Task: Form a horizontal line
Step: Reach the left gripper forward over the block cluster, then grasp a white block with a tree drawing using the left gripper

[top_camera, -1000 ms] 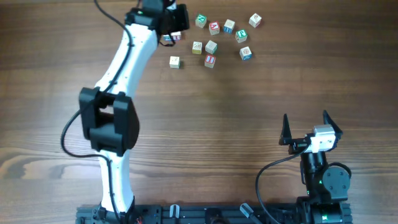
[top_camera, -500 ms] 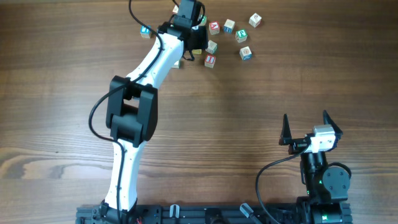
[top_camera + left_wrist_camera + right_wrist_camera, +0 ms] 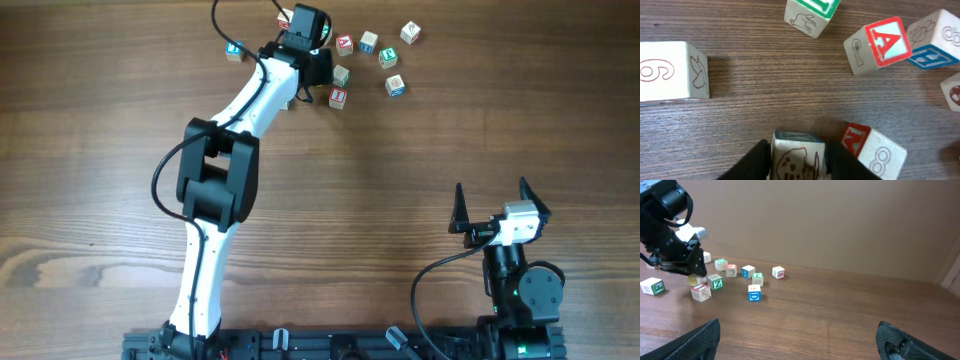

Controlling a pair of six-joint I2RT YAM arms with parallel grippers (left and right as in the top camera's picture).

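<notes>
**Overhead and wrist views.** The alphabet cubes [image 3: 388,58] are small pale wooden blocks printed with letters, numerals and line drawings in red, blue and green. They lie loose near the far edge of the table [image 3: 400,200] and are not yet in a row. Most form a scattered cluster, and a lone cube [image 3: 234,50] with a blue letter sits well apart to its left.

**Left arm.** The left arm [image 3: 215,185] rises from the near edge, bends at the elbow and stretches diagonally to the cluster's left end. The left gripper [image 3: 315,68] points down there. In the wrist view, a drawing-faced cube [image 3: 797,159] bearing a brown animal sketch sits between the dark fingers [image 3: 757,162], which are partly open at its two sides. A tilted cube marked N and 8 [image 3: 872,150] lies just beside it. A red A cube [image 3: 880,45] lies farther off, and a cube with a bird drawing [image 3: 670,72] is well apart on the other side.

**Right arm.** The right gripper [image 3: 491,190] sits folded near the table's near right corner. Its jaws are spread wide with nothing between them.
</notes>
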